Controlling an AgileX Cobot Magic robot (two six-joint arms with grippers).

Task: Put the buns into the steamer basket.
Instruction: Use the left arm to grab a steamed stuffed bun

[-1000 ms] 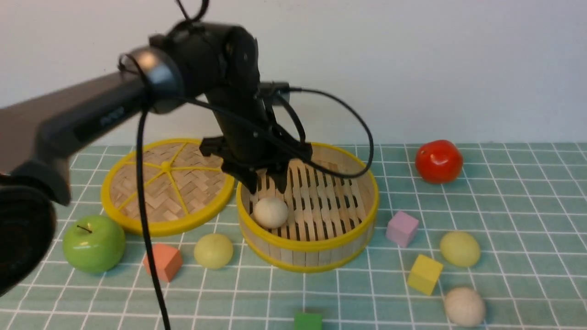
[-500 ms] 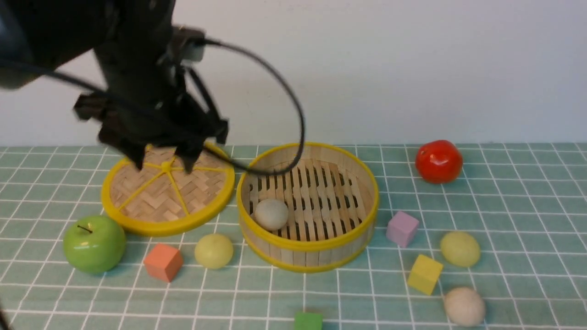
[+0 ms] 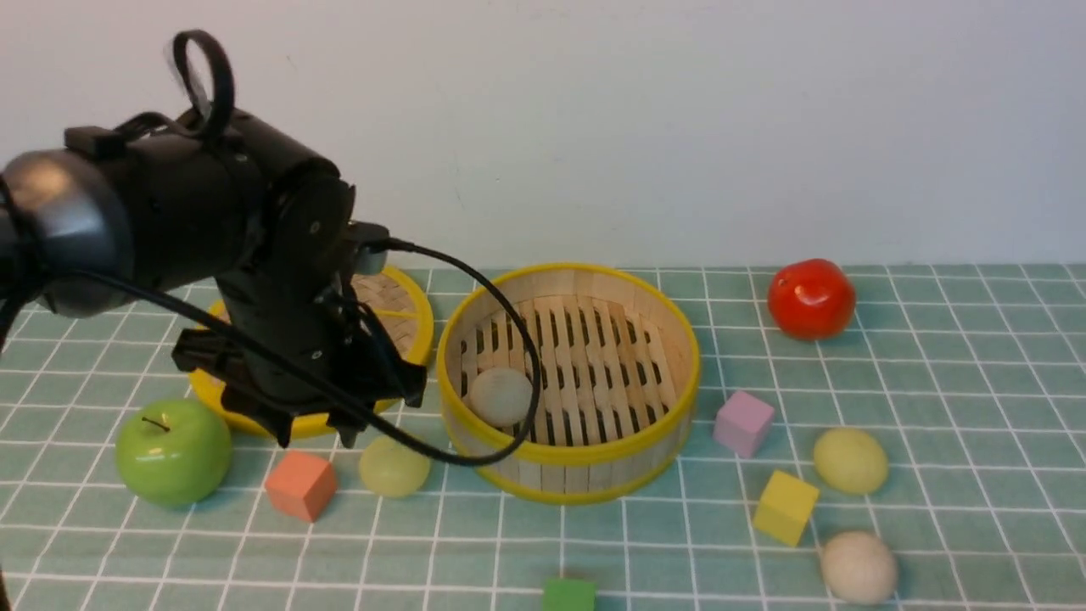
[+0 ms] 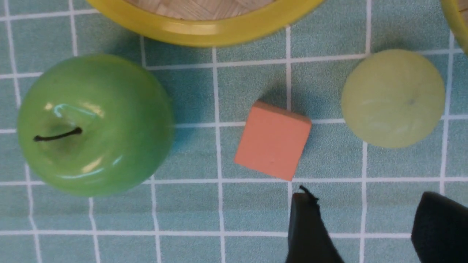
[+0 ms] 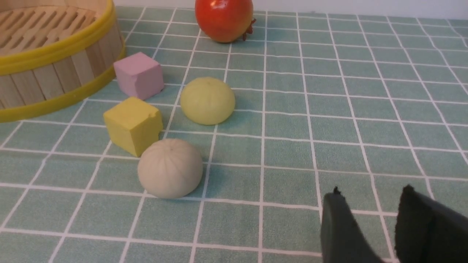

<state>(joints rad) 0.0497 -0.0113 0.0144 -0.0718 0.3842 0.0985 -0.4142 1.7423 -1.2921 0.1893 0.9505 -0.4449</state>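
Observation:
The steamer basket (image 3: 568, 454) stands mid-table with one off-white bun (image 3: 501, 396) lying on its slatted floor. Left of the basket, on the cloth, sits a yellow-green bun (image 3: 393, 467) (image 4: 393, 98). My left gripper (image 3: 314, 437) (image 4: 365, 197) hangs open and empty just above the cloth, near that bun and the orange cube (image 4: 272, 140). Two more buns lie to the right: a yellow-green one (image 3: 850, 461) (image 5: 207, 100) and an off-white one (image 3: 859, 567) (image 5: 170, 168). My right gripper (image 5: 371, 193) shows only in its wrist view, open and empty, low over the cloth and apart from them.
A green apple (image 3: 173, 452) and the woven lid (image 3: 399, 322) are on the left, partly behind my left arm. Pink cube (image 3: 744, 423), yellow cube (image 3: 786, 507) and green cube (image 3: 569, 594) lie round the basket's right and front. A red fruit (image 3: 811, 299) sits at the back right.
My left arm has swung from above the basket leftward over the lid, then toward the front beside the orange cube. The off-white bun stays in the basket.

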